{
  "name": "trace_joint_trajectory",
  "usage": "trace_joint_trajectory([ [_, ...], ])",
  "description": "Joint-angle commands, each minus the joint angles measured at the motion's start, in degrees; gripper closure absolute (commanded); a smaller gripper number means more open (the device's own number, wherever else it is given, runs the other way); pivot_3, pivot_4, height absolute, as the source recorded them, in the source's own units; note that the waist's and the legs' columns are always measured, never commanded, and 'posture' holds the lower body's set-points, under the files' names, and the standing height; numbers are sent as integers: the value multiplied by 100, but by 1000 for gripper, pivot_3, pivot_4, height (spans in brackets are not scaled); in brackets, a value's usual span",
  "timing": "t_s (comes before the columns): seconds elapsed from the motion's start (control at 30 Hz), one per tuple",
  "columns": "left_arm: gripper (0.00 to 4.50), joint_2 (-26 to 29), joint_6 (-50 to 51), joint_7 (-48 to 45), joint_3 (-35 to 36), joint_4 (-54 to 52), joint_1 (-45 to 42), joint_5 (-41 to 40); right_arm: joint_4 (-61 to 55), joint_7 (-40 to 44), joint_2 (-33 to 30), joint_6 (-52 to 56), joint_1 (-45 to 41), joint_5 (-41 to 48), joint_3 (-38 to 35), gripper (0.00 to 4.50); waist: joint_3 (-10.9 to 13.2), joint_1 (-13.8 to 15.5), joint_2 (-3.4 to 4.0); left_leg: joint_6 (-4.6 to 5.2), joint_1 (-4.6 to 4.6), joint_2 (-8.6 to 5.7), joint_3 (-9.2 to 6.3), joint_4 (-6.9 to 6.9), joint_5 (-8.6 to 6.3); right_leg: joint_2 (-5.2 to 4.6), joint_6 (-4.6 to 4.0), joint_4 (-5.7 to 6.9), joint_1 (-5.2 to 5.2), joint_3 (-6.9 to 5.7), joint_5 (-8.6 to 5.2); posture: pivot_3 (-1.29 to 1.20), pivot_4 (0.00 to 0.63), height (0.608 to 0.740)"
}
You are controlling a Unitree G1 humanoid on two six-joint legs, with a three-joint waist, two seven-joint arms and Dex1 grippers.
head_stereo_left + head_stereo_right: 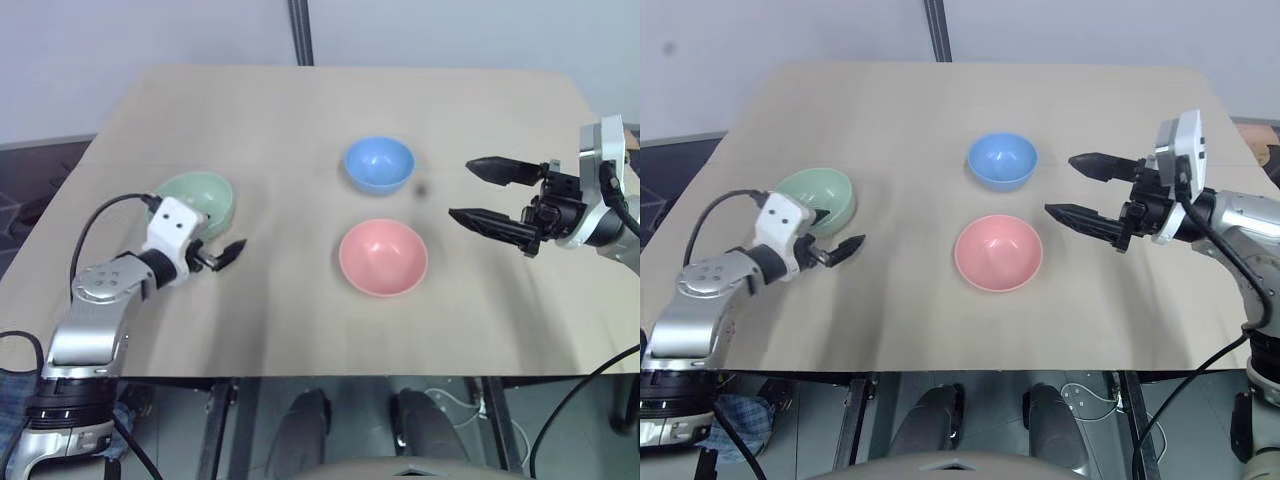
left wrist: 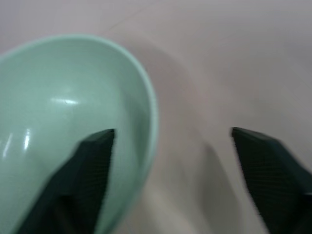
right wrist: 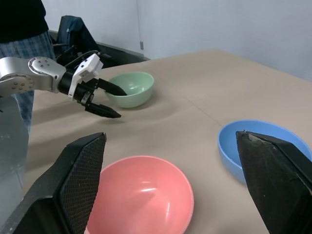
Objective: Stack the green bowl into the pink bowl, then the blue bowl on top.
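The green bowl sits at the table's left. My left gripper is open and straddles its near-right rim. In the left wrist view one finger is inside the green bowl and the other is outside over the table. The pink bowl rests upright at centre front, and the blue bowl is just behind it. Both are empty. My right gripper hovers open and level to the right of those two bowls, pointing left toward them, with nothing between its fingers.
The tan table ends close to my left arm at the front-left edge. A dark pole stands behind the far edge. In the right wrist view a person stands beyond the table's left side, by a chair with a jacket.
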Motion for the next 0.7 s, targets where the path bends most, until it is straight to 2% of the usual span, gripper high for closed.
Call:
trace_joint_trajectory([
  [0.03,1991,200,-118,40,-60,227,-204,289,-51,41,-101,-146,-89,-7,-71,0,0,-1,0,0,0,0,0,0,0,0,0,1,0,0,0,0,150,740],
  [0.2,4154,249,-238,-25,-126,486,-373,447,-74,-4,-80,-205,-13,-29,-106,0,0,-4,0,0,-1,0,1,0,0,0,0,0,-1,1,0,0,150,740],
  [0.23,4395,285,-301,-67,-173,514,-376,504,-91,-11,-76,-213,12,-27,-115,0,-1,-1,1,0,-1,0,1,0,0,-1,0,1,-1,0,0,0,150,740],
  [0.43,4395,398,-901,-761,-383,378,-433,433,-143,-18,-104,-198,79,42,-195,0,0,6,1,0,0,-1,1,0,0,-2,0,2,-1,1,0,0,150,740],
  [0.57,4395,319,-1189,-1203,-617,283,-871,363,-45,48,-143,-229,60,93,-311,0,1,29,1,0,-2,-1,0,1,0,-2,0,3,-1,-1,0,0,150,740],
  [0.7,4395,253,-1588,-1814,-1139,185,-1441,397,245,48,-213,-410,89,-127,-402,0,1,40,-1,0,-5,-2,-1,4,0,-2,0,3,-1,-3,0,0,150,740],
])
